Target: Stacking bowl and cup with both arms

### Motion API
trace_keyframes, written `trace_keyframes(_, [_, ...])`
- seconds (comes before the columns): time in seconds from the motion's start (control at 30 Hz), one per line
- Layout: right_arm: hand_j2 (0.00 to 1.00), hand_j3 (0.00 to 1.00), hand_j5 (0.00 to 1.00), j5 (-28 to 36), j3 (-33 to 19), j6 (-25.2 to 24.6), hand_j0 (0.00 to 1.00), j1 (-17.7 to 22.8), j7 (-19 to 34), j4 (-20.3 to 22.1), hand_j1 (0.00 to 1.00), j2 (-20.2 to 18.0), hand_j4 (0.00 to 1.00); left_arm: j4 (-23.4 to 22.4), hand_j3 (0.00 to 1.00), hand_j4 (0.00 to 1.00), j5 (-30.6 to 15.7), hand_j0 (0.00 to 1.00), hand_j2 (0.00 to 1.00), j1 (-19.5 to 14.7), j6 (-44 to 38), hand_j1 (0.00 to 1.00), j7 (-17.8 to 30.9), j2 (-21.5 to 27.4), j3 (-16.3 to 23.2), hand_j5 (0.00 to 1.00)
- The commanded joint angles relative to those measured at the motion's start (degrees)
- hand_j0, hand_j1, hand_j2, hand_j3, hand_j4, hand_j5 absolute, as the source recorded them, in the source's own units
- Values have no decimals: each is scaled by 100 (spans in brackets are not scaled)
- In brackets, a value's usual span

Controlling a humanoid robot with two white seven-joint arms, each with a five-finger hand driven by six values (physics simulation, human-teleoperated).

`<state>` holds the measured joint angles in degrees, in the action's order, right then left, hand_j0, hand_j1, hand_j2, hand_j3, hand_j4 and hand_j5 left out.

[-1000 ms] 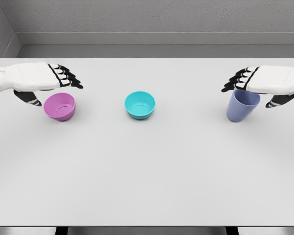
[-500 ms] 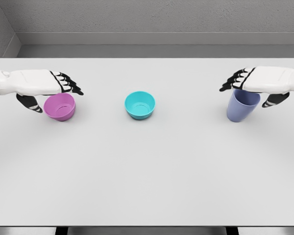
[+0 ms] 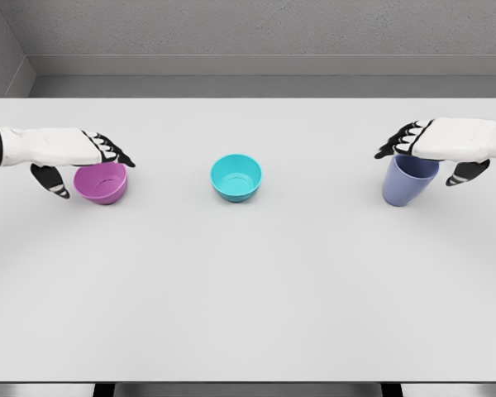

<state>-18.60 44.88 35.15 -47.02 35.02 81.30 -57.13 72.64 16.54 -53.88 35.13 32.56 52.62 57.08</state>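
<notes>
**White hands hovering over pink bowl and blue cup**

White tabletop (image 3: 248, 314) is filling the near half of the view, lying bare from the front edge up to the row of vessels.

At mid-depth on the left, the pink bowl (image 3: 102, 183) is sitting upright on the table, and the left hand (image 3: 66, 149) is reaching over its rim from the left edge of the view. Its dark-tipped fingers (image 3: 116, 153) are lying extended and close together across the back of the rim, while the thumb (image 3: 50, 179) is hanging down just beside the bowl's left wall (whether any of them is touching the bowl cannot be told). The bowl looks empty.

Near the middle, the teal bowl (image 3: 236, 177) is standing alone, open side up, holding nothing, well apart from both hands.

On the right, the blue cup (image 3: 405, 182) is standing upright with its mouth partly covered by the right hand (image 3: 450, 141), which is coming in from the right edge. Its fingers (image 3: 397, 142) are stretching flat over the cup's far rim and the thumb (image 3: 467, 171) is dropping beside the cup's right wall; contact cannot be told here either.

Wide open room is lying between each vessel. Beyond them the table is running clear to its far edge, with a grey wall (image 3: 248, 33) behind.
</notes>
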Motion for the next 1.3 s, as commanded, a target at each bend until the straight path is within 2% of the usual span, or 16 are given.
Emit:
trace_keyframes(0.0, [100, 100, 100, 23, 29, -15, 100, 0, -2, -44, 100, 0, 100, -31, 100, 100, -28, 100, 100, 0, -13, 100, -4, -59, 23, 100])
trace_keyframes(0.27, [100, 100, 100, 14, 47, -15, 100, -53, -2, -61, 100, 229, 100, -48, 100, 100, -28, 100, 100, -44, -13, 100, -4, -112, 32, 100])
trace_keyframes(0.9, [100, 100, 100, -144, 205, -15, 100, -53, -2, -246, 100, 255, 100, -268, 100, 100, 113, 100, 100, 18, -13, 100, -4, -296, 49, 100])
trace_keyframes(1.27, [100, 100, 100, -267, 214, -15, 100, -97, -2, -430, 100, 440, 100, -329, 100, 100, 113, 100, 100, 18, -13, 100, -13, -305, 164, 100])
